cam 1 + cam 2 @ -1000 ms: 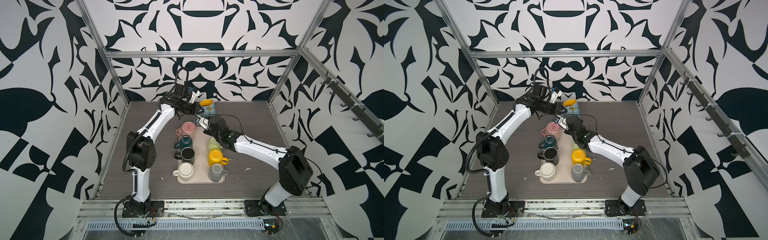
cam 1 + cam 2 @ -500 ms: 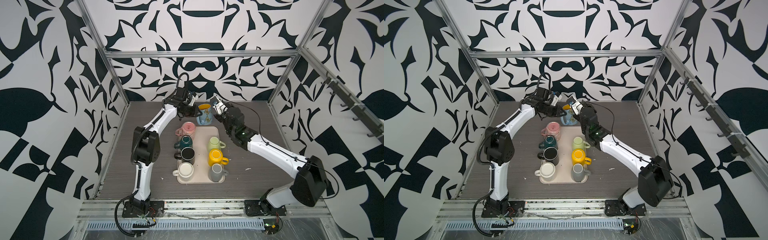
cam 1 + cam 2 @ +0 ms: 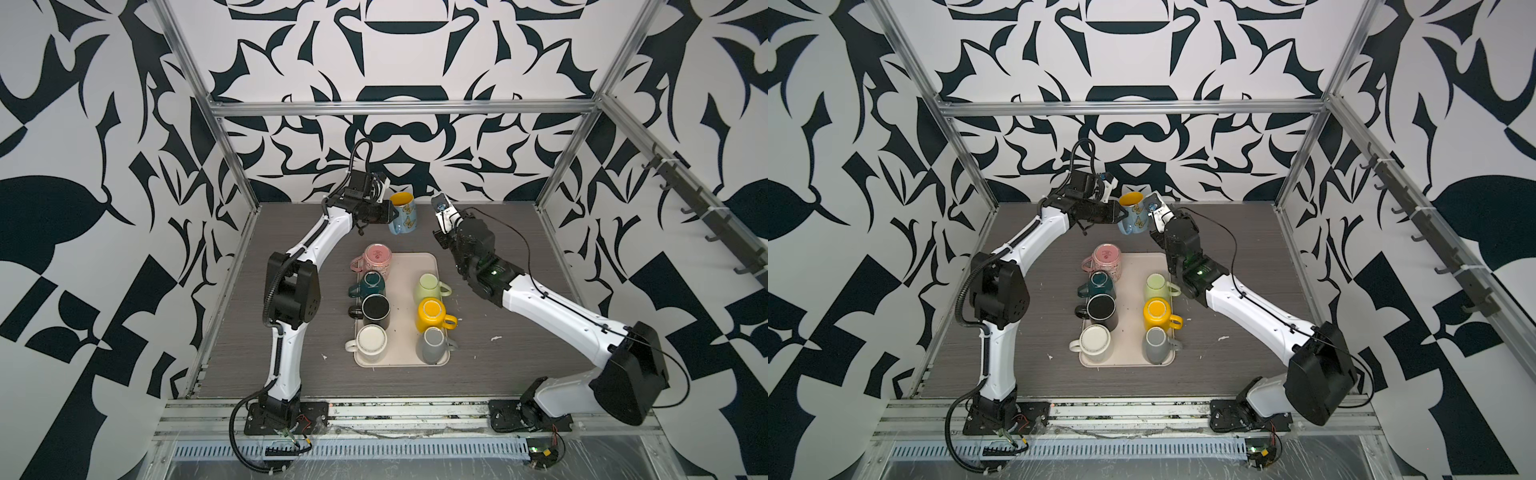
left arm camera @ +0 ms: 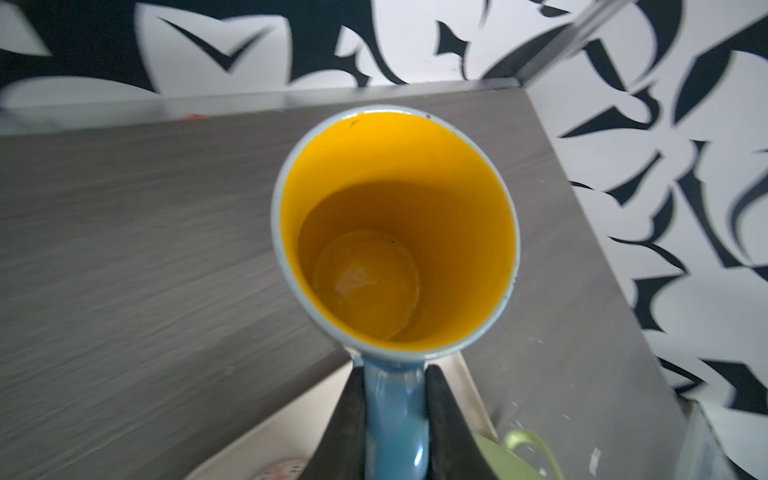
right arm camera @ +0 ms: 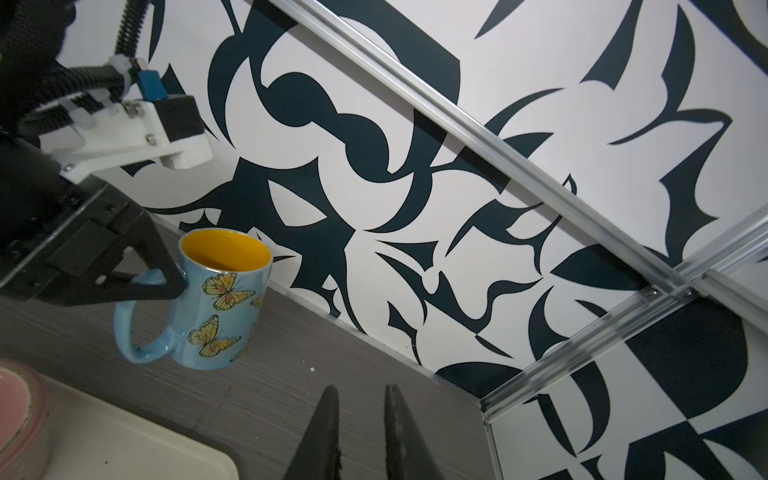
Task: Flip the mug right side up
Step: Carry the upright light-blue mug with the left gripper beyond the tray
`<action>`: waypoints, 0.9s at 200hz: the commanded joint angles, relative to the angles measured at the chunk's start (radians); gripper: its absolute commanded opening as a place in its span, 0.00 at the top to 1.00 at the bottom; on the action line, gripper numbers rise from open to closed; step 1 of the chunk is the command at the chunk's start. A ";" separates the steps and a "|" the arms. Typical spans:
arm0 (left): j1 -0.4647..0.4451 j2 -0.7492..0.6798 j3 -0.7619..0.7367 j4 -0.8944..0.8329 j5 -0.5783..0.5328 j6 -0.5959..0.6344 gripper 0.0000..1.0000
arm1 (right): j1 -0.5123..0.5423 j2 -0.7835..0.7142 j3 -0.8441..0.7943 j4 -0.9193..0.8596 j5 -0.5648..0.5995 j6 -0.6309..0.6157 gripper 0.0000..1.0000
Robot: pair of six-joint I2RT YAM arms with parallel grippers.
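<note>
The mug (image 3: 402, 212) (image 3: 1133, 216) is light blue with yellow butterflies and a yellow inside (image 4: 395, 232). It stands mouth up at the back of the table, beyond the tray. My left gripper (image 3: 390, 211) (image 4: 395, 374) is shut on the top of its handle (image 5: 137, 324). Whether its base touches the table, I cannot tell. My right gripper (image 5: 359, 392) (image 3: 437, 235) hangs to the right of the mug and clear of it. Its jaws stand a little apart with nothing between them.
A beige tray (image 3: 405, 291) in mid-table holds several mugs: pink (image 3: 376, 257), teal (image 3: 372, 282), black (image 3: 375, 309), white (image 3: 371, 340), light green (image 3: 428, 286), yellow (image 3: 432, 313) and grey (image 3: 432, 343). The back wall stands close behind the blue mug.
My right gripper has drawn back from the mug to the right. The left gripper has kept its hold on the handle and shifted the mug slightly toward the back.
</note>
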 commanded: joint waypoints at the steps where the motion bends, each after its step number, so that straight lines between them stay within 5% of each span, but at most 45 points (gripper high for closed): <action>1: 0.043 -0.115 -0.047 0.141 -0.107 0.036 1.00 | 0.004 -0.061 -0.004 -0.046 0.014 0.132 0.79; 85: 0.219 -0.300 -0.338 0.290 -0.282 0.101 1.00 | 0.003 -0.137 0.028 -0.348 -0.091 0.448 0.71; 180: 0.268 -0.334 -0.589 0.480 -0.305 0.054 1.00 | 0.004 -0.179 -0.033 -0.374 -0.151 0.579 0.70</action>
